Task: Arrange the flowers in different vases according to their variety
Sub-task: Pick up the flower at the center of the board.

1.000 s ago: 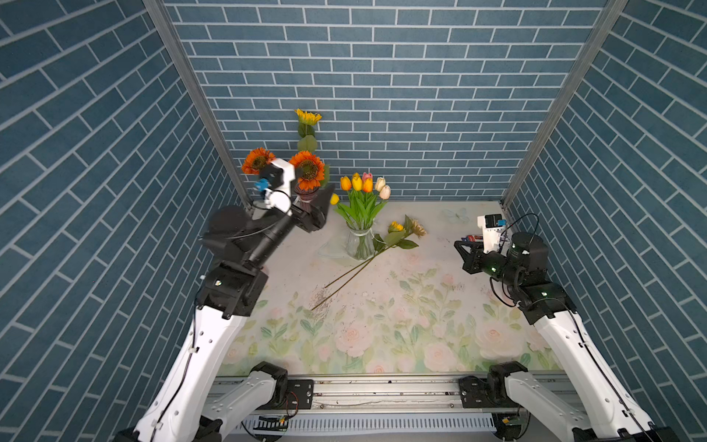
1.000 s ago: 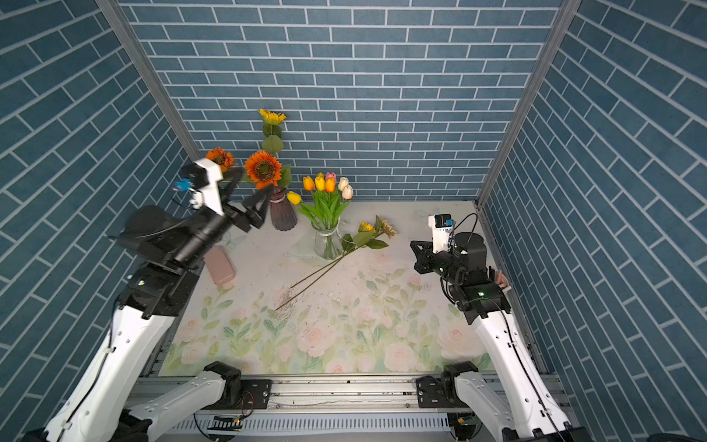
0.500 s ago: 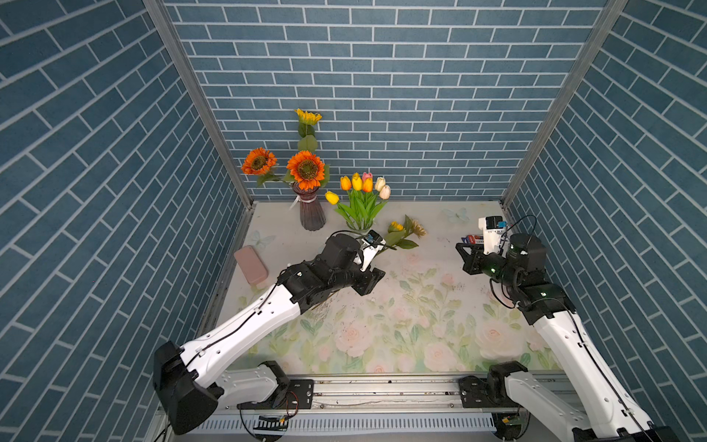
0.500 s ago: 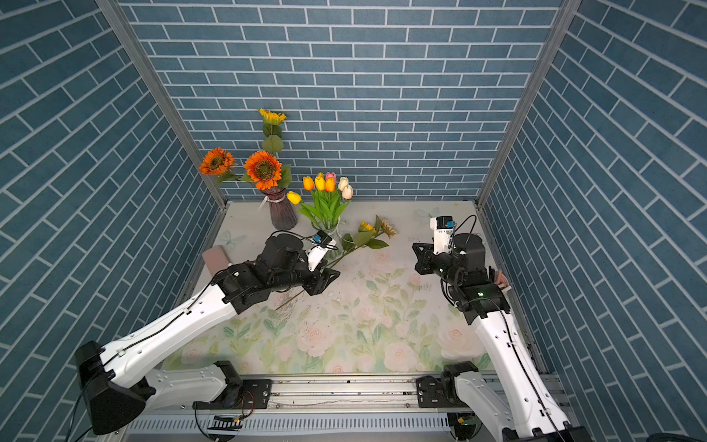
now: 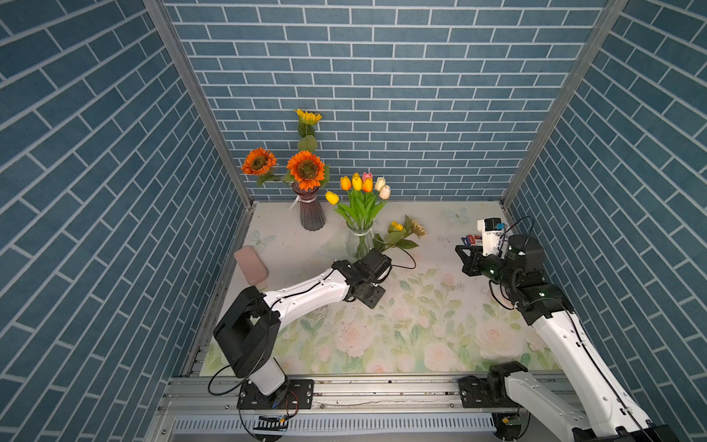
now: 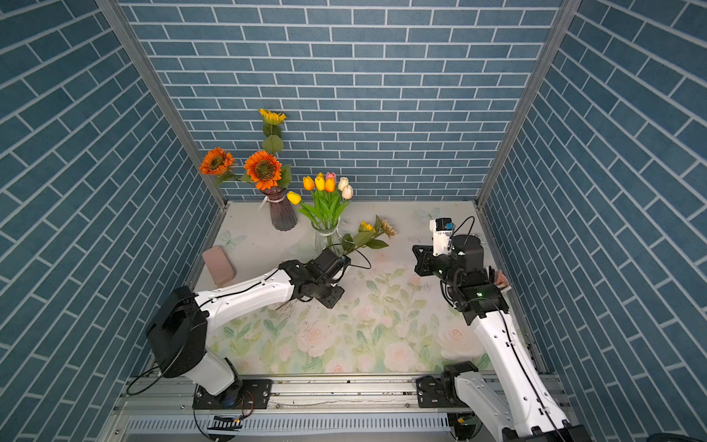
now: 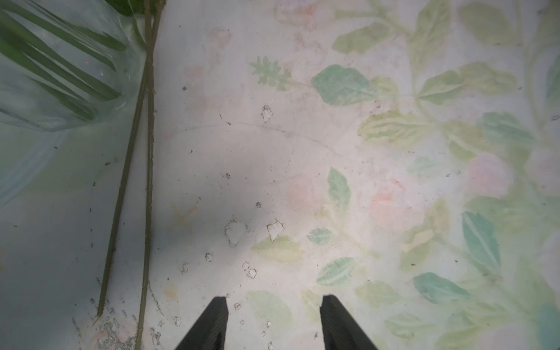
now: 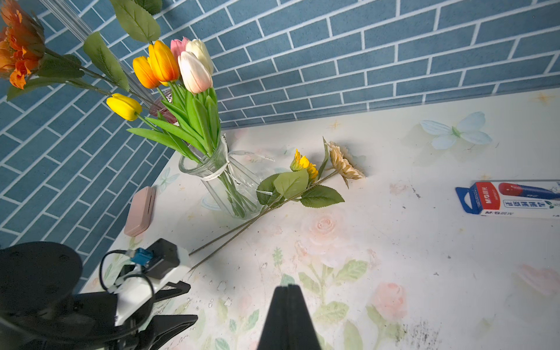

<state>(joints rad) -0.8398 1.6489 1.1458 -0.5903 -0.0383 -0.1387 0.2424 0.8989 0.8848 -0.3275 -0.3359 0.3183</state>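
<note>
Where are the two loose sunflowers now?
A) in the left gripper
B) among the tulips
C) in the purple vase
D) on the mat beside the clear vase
D: both loose sunflowers lie flat on the mat, stems passing the clear vase.

Blue brick-pattern walls point(image 5: 401, 76) box in my cell on three sides, with metal posts point(image 5: 191, 95) at the upper corners. The surface point(image 5: 421, 329) is pale, floral-printed and scuffed. An aluminium rail point(image 5: 382, 394) runs along the frame bottom.

surface: floral mat point(image 5: 421, 325) | on it: purple vase point(image 5: 311, 214), clear vase point(image 5: 359, 243), two loose sunflowers point(image 5: 396, 227), pink case point(image 5: 250, 265), carton point(image 8: 512, 198)
</note>
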